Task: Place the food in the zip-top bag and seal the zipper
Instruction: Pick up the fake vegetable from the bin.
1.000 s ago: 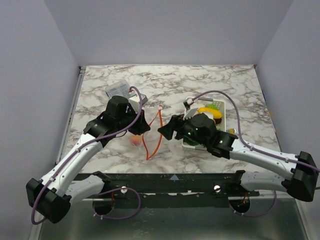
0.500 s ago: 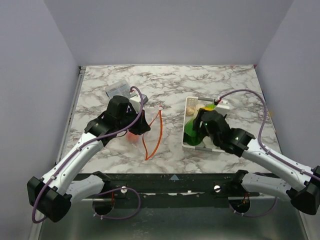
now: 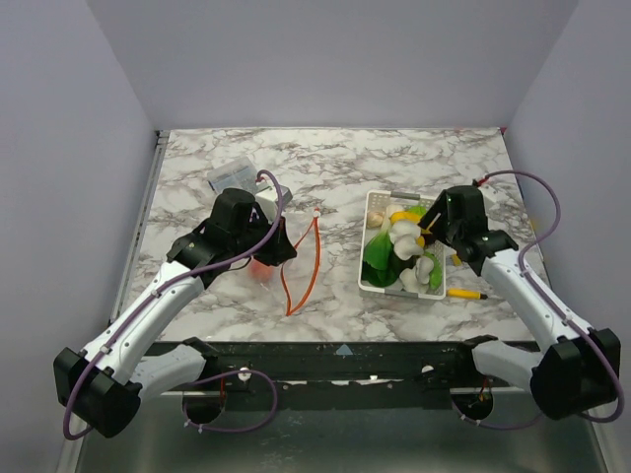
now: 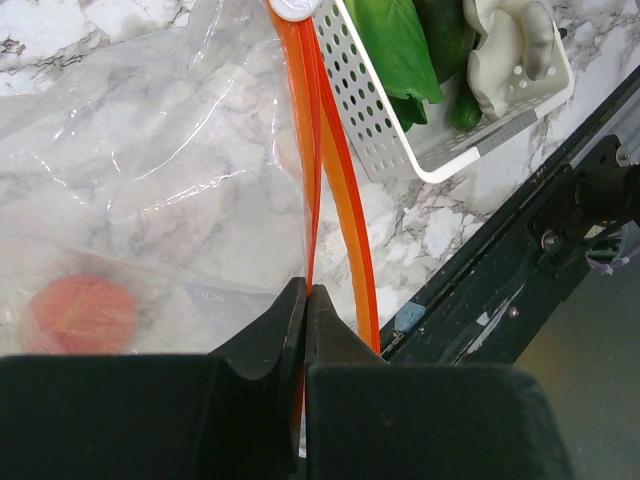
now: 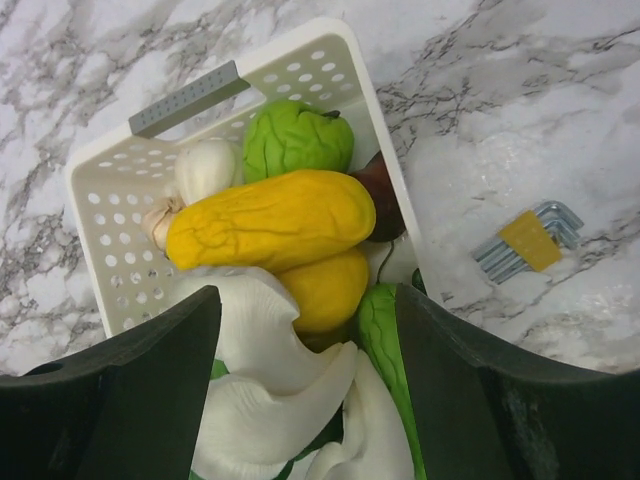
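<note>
So, left gripper (image 4: pixel 305 295): was clamped shut on the zipper (image 4: pixel 322 180); zip-top bag (image 4: pixel 150 150) lay left of the basket (image 5: pixel 100 200), one red-orange fruit (image 4: pixel 85 312) inside.
right gripper (image 5: pixel 303 300): jaws spread, empty, hovered over the food (image 5: pixel 270 225) in the basket.
change: right arm had swung from the bag's mouth to the basket; left stayed put.
room: bare marble (image 3: pixel 325 158) beyond both.

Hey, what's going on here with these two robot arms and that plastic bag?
The left gripper is shut on the orange zipper of the clear zip-top bag, whose mouth is open. One red-orange fruit shows through the bag. The right gripper hangs open and empty over the white basket, where the other food lies: yellow pieces, white mushrooms and green vegetables.
</note>
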